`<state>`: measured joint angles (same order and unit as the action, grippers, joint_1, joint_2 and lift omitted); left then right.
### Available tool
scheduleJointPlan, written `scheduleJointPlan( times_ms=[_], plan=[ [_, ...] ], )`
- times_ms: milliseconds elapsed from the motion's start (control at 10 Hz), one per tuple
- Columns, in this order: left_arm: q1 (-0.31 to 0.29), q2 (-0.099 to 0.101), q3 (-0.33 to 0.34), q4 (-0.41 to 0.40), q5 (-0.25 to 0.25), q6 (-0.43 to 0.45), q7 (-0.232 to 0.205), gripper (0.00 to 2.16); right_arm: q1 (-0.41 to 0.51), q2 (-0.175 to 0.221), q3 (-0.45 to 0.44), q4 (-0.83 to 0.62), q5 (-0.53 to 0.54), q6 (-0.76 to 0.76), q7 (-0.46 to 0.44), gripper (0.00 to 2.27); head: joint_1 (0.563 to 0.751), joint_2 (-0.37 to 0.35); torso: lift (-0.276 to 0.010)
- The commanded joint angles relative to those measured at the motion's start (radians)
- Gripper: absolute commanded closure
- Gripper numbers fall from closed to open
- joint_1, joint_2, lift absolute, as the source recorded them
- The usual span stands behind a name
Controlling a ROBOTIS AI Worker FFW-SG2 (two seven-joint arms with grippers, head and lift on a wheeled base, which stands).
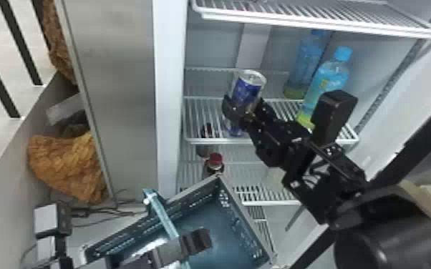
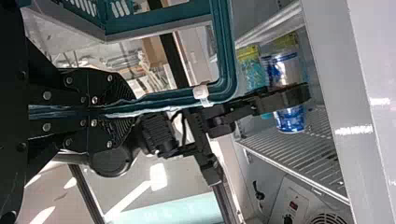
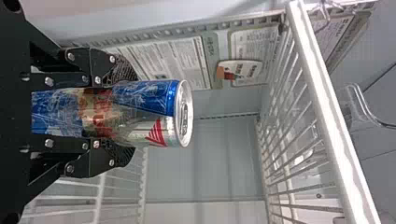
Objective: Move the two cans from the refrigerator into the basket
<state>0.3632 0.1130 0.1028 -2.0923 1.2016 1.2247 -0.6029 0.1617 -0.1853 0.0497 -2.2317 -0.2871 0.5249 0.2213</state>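
One can (image 1: 247,86) is held by the right gripper (image 1: 244,108), its two black fingers closed around the body from opposite sides. The can is inside the refrigerator (image 1: 170,89), at the level of the middle wire shelf (image 1: 207,141), with its silver lid facing up toward the head camera. I cannot tell whether its base touches the wires. In the right wrist view the blue, silver and red body lies between the fingers, and the lid end sticks out past their tips.

The left gripper (image 1: 198,241) is clamped on the teal handle (image 1: 163,213) of the basket (image 1: 241,214), which the left wrist view shows pinched between its fingers. A small white clip (image 2: 201,93) sits on that handle. The basket is in front of the lower part of the refrigerator, its open top facing the head camera.

Two bottles with blue caps stand to the right of the can, a nearer one (image 1: 329,80) and one farther back (image 1: 306,59). A bottle with a red cap (image 1: 214,164) is lower down, just beyond the basket's far corner. Outside the refrigerator on the left is an orange-brown, rough-textured bundle (image 1: 68,164), with dark cables (image 1: 98,214) below it
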Motion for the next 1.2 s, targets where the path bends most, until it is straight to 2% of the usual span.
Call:
scheduleJointPlan(
  times_ms=[0, 800, 1100],
  plan=[
    [0.0, -0.003, 0.001, 0.0, 0.001, 0.0, 0.0, 1.2, 0.059, -0.005, -0.012, -0.069, -0.016, 0.03, 0.004, 1.24, 0.695, -0.185, -0.035],
    [0.002, -0.007, 0.007, 0.0, -0.001, 0.0, -0.002, 1.2, 0.3, -0.049, -0.086, -0.369, -0.064, 0.236, 0.085, 1.24, 0.695, -0.187, -0.035],
    [0.007, -0.009, 0.011, 0.0, -0.001, -0.002, -0.002, 1.2, 0.354, -0.042, -0.088, -0.356, -0.058, 0.305, 0.121, 1.24, 0.695, -0.185, -0.035]
  ],
)
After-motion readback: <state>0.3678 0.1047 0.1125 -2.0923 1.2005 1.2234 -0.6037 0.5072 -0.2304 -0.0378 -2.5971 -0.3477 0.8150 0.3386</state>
